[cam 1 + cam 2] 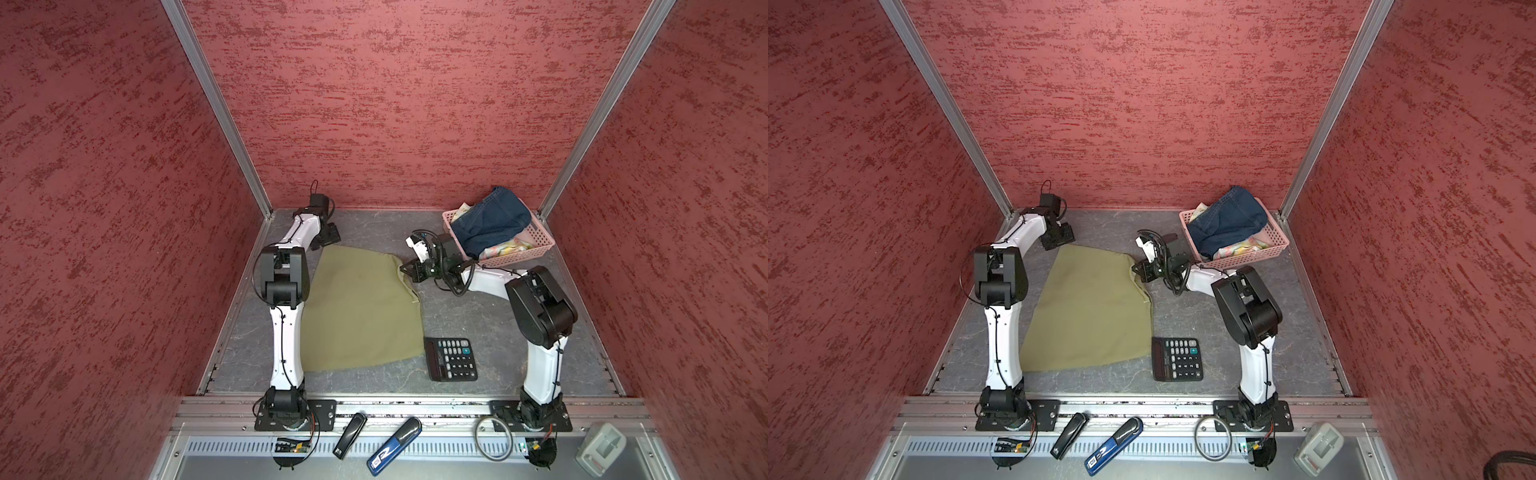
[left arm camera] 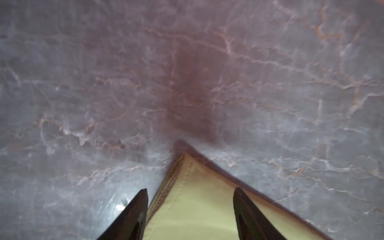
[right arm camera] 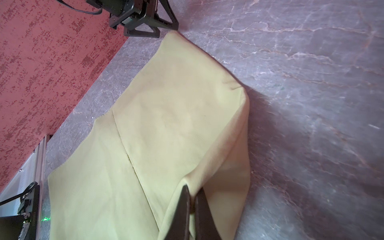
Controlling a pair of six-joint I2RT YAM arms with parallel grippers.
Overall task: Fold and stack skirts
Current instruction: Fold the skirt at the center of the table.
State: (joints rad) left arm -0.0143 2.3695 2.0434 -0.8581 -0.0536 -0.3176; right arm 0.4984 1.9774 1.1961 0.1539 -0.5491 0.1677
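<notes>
spread skirt (image 1: 361, 307) centre-left; calculator (image 1: 451, 359) just right – front; basket (image 1: 536, 245) w/ denim skirt (image 1: 490, 224), back right

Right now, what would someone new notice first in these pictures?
The olive skirt lies spread flat on the table. The right gripper pinches its far right corner, and the left gripper stands open around its far left corner. Next comes the pink basket in the table's far right corner, with the denim skirt heaped on the floral skirt.
</notes>
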